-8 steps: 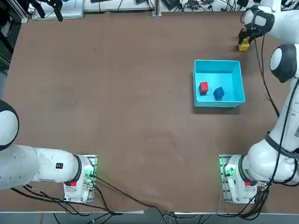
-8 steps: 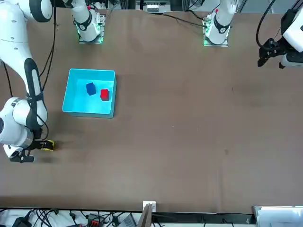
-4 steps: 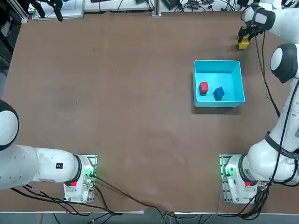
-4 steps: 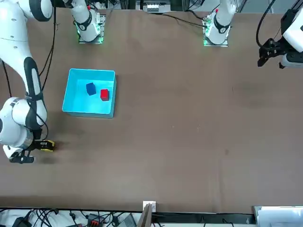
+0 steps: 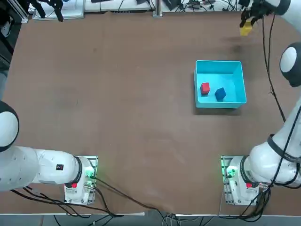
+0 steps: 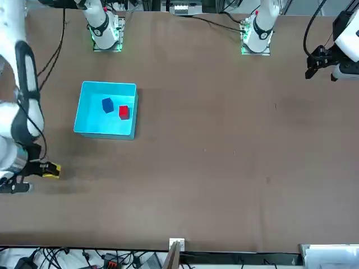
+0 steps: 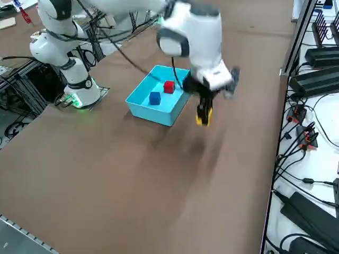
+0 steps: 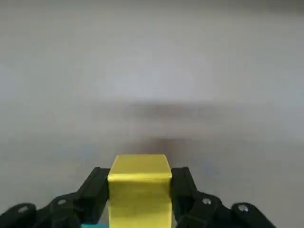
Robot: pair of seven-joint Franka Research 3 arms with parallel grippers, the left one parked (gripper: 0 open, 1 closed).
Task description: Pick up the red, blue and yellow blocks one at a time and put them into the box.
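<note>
My right gripper (image 5: 246, 23) is shut on the yellow block (image 5: 245, 30), holding it above the table beyond the far right corner of the box (image 5: 235, 101). The wrist view shows the yellow block (image 8: 139, 187) clamped between both black fingers (image 8: 95, 190). In the side view the yellow block (image 7: 202, 117) hangs clear of the table, with its shadow below. The red block (image 5: 204, 88) and the blue block (image 5: 220, 93) lie inside the cyan box (image 6: 90, 130). From the front, the gripper (image 6: 42, 168) with the yellow block (image 6: 50, 170) is at the left edge.
The parked left arm's base (image 5: 82, 181) stands at the near left. Cables and equipment line the table's far edge and right side (image 7: 312, 121). Brown tabletop (image 5: 117, 94) spreads out left of the box.
My right gripper has lifted the yellow block off the table; in the top view it has shifted toward the far edge, and a shadow now shows beneath it.
</note>
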